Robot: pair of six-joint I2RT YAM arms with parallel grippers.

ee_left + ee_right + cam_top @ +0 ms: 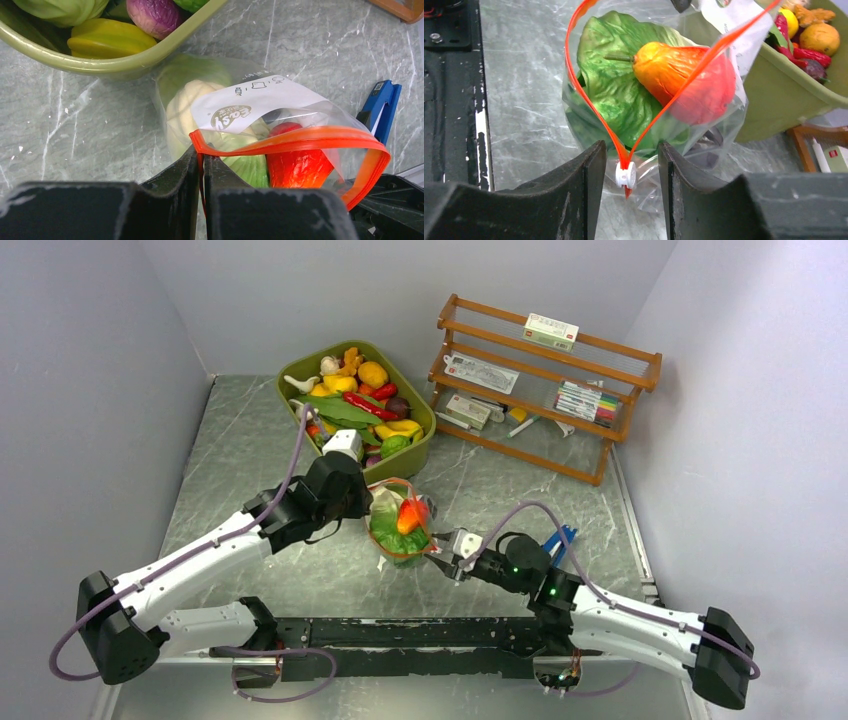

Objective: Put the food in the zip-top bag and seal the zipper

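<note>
I have the zip-top bag [398, 525] held upright over the grey marbled bench [230, 440] between my two arms. It sits just in front of the olive-green tub [125, 64] of toy produce. Inside the bag are a leafy green lettuce [614, 95] and an orange-red pear-shaped fruit with a stem. The fruit rests on top of the lettuce.

My left gripper [201, 157] is clamped on one end of the zipper [310, 137]. Its fingers are pressed together with the orange-red strip pinched between them. The bag's white label [250, 102] faces that wrist camera, and the tub's wall is right behind the bag.

My right gripper [629, 155] is at the opposite end of the mouth. Its jaws are parted and straddle the small white slider [625, 176], with a gap on either side, so neither finger appears to touch it. From the slider the two halves of the zipper spread apart in a wide V. The mouth gapes and the bag is not sealed.

A blue-handled tool [558, 540] lies on the bench just beside the right arm's wrist. In the tub nearest the bag I can pick out a yellow star fruit [107, 42] and a purple-and-white toy vegetable [152, 15]. A wooden rack [545, 390] holding boxes and packets stands at the back right.
</note>
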